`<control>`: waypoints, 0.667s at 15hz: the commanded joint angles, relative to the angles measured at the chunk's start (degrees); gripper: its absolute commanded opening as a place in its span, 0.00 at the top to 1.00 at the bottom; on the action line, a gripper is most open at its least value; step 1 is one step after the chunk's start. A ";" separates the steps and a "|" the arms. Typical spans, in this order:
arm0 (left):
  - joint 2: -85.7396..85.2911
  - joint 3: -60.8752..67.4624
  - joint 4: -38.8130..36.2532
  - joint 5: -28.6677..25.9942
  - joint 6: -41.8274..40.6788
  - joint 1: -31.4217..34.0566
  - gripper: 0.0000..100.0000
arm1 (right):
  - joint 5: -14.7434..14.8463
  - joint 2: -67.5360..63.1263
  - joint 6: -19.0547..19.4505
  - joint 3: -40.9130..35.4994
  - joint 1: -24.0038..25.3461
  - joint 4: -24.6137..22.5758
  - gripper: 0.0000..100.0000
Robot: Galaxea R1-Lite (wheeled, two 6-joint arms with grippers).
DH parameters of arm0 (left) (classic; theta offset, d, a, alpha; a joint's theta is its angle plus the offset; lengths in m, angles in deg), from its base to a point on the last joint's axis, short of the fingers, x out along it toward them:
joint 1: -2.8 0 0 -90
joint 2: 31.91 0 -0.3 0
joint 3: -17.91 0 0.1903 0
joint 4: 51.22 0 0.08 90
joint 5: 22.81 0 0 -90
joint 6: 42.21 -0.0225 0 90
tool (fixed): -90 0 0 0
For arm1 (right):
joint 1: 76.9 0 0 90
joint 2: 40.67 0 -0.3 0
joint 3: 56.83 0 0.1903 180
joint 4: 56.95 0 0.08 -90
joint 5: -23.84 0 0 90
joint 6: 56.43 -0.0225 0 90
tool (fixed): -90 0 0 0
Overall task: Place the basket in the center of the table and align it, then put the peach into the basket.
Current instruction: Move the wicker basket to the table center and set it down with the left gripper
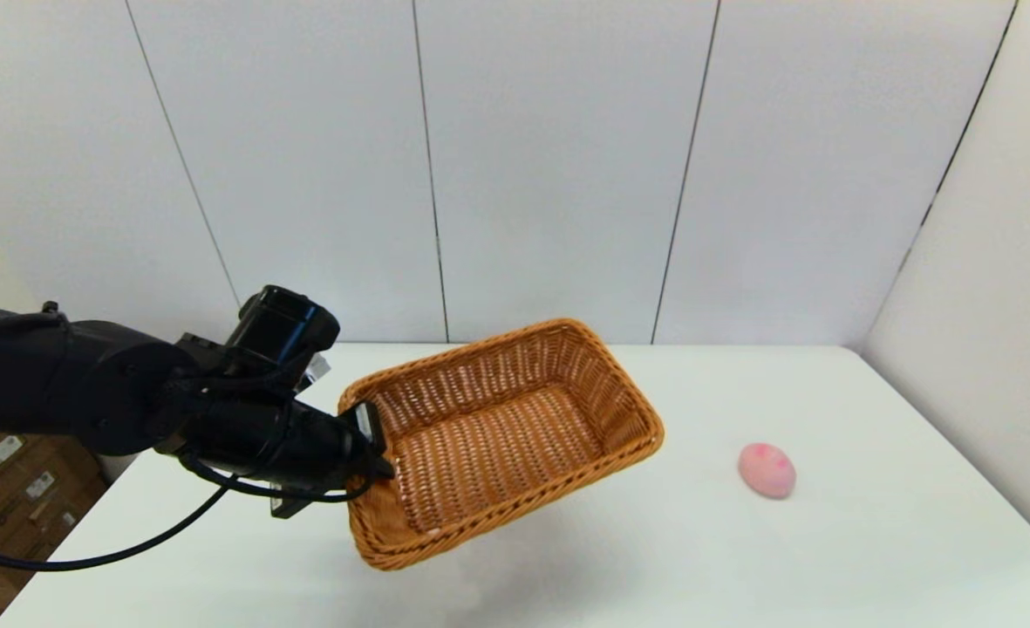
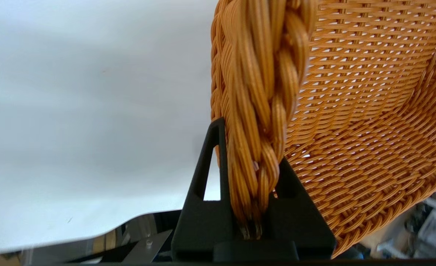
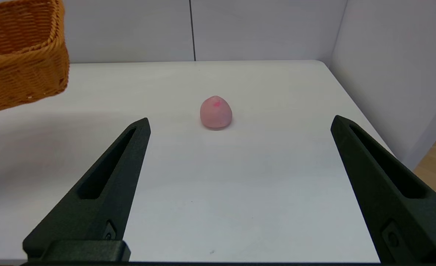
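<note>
The orange-brown wicker basket (image 1: pixel 497 436) hangs tilted above the white table (image 1: pixel 741 558), its shadow on the surface below. My left gripper (image 1: pixel 373 453) is shut on the braided rim of its near-left short side; in the left wrist view the two black fingers pinch that rim (image 2: pixel 256 155). The small pink peach (image 1: pixel 767 470) lies on the table to the right of the basket, apart from it. My right gripper (image 3: pixel 240 125) is open, its fingers wide apart, well above the table's near part with the peach (image 3: pixel 216 112) ahead of it. The basket's corner (image 3: pixel 22 55) shows there too.
White wall panels close the table's far side and right side (image 1: pixel 985 288). Cardboard boxes (image 1: pixel 17 488) stand on the floor past the table's left edge. The right arm does not show in the head view.
</note>
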 commanded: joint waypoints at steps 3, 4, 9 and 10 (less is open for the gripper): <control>8.36 -0.19 -5.68 -4.42 -6.71 -0.75 1.00 | 0.03 -0.07 -0.02 -0.01 0.00 -0.05 0.00; 9.33 -0.28 -5.77 -5.39 -7.59 -1.02 1.00 | 0.03 -0.07 -0.02 -0.01 0.00 -0.05 0.00; 12.93 -0.46 -8.67 -5.65 -9.43 -3.65 1.00 | 0.03 -0.07 -0.02 -0.01 0.00 -0.05 0.00; 13.28 -1.07 -8.85 -5.65 -10.40 -4.27 1.00 | 0.03 -0.07 -0.02 -0.01 0.00 -0.05 0.00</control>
